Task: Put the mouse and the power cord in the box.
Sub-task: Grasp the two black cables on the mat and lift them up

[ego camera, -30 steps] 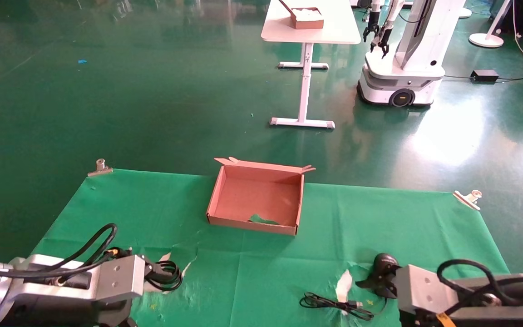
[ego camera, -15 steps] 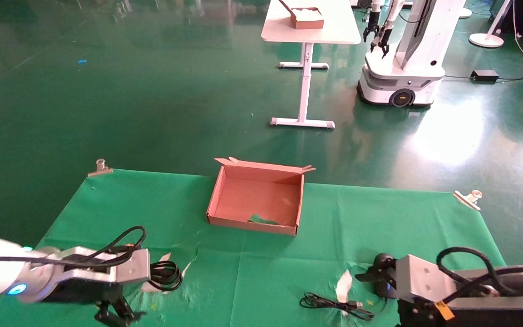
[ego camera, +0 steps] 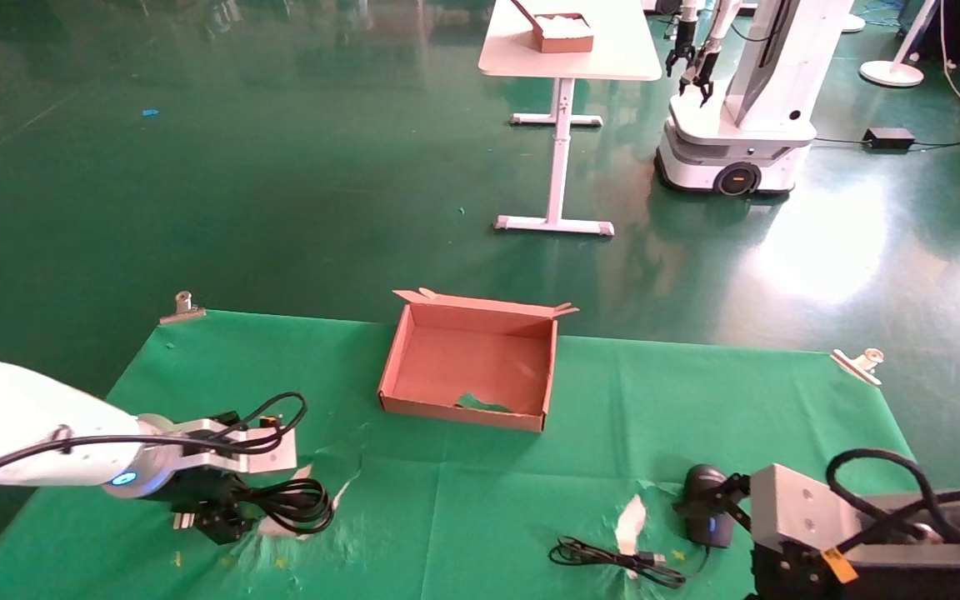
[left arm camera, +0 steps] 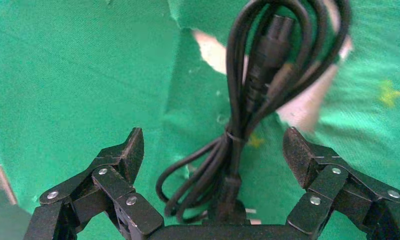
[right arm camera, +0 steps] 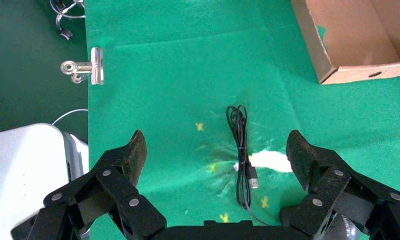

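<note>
A green cloth-covered table [ego camera: 530, 492] carries the shallow brown cardboard box [ego camera: 470, 364] at its far middle, empty and well apart from both arms. Near the robot's left front edge lies the thick glossy black power cord [ego camera: 297, 504], wound in a loose bundle; in the left wrist view [left arm camera: 257, 95] its long axis runs straight out from the claw, between the two fingers, with the tied waist of the bundle level with the fingertips. The left gripper [ego camera: 212, 523] is low over the cloth just beside the bundle's left end, spread wide around it without yet pinching. My judgement: closing here would catch the waist. The small black oval mouse [ego camera: 709, 500] sits at the right front, its thin wire [ego camera: 613, 557] trailing leftward. The right gripper [right arm camera: 215, 150], jaws wide, hovers empty above that wire.
</note>
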You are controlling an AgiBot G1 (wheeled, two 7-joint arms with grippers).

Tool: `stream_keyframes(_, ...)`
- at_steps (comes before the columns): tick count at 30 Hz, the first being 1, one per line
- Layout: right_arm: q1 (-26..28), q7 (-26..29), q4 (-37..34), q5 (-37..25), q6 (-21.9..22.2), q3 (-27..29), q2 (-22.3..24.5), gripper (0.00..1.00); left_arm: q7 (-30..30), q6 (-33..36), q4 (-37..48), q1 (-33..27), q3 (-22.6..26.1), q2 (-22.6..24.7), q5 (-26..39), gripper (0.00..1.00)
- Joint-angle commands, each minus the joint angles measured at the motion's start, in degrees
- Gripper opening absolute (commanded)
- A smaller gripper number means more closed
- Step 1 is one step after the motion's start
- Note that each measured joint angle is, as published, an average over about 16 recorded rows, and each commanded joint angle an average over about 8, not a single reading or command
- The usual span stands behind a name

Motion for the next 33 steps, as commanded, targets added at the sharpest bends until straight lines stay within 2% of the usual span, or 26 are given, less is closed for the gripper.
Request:
stream_keyframes(1,0.1,0.0,0.0,0.1,0.0,0.1,0.0,1.00,0.2,-1.4,3.0,-0.5,0.3,1.5,1.0,1.00)
stream_keyframes(6,-0.1,-0.2,0.2,-2.0,0.2,-0.8,-0.2,1.00,1.9,-2.8,7.6,-1.4,0.4,3.1,0.9,1.00)
stream_keyframes(10,1.3,0.3,0.3,-7.7,0.6,-3.3,-2.4,1.00,3.2,-3.4,9.6,-1.9,0.3,3.8,0.5,1.00)
stream_keyframes(15,5.2,1.3,-2.8,-17.2,1.5,-7.6,-8.8,1.00,4.3,-3.9,11.4,-2.4,0.3,4.3,0.2,1.00)
stream_keyframes(20,9.2,1.6,-9.6,-24.7,2.9,-11.3,-16.2,1.00,5.1,-4.2,12.6,-2.7,0.2,4.6,0.0,1.00)
stream_keyframes(25,11.3,1.8,-16.6,-29.6,4.8,-14.0,-22.0,1.00,5.7,-4.4,13.5,-3.0,0.2,4.9,-0.2,1.00)
stream_keyframes(30,11.4,0.6,-20.1,-32.8,7.2,-15.6,-25.1,1.00,6.1,-4.6,14.1,-3.1,0.1,5.1,-0.3,1.00)
stream_keyframes(31,11.4,0.3,-20.4,-33.4,7.7,-15.9,-25.5,0.95,6.1,-4.6,14.2,-3.2,0.1,5.1,-0.3,0.92)
stream_keyframes(33,11.2,-0.1,-20.9,-34.3,8.5,-16.3,-26.1,0.70,6.2,-4.7,14.5,-3.2,0.1,5.2,-0.3,0.67)
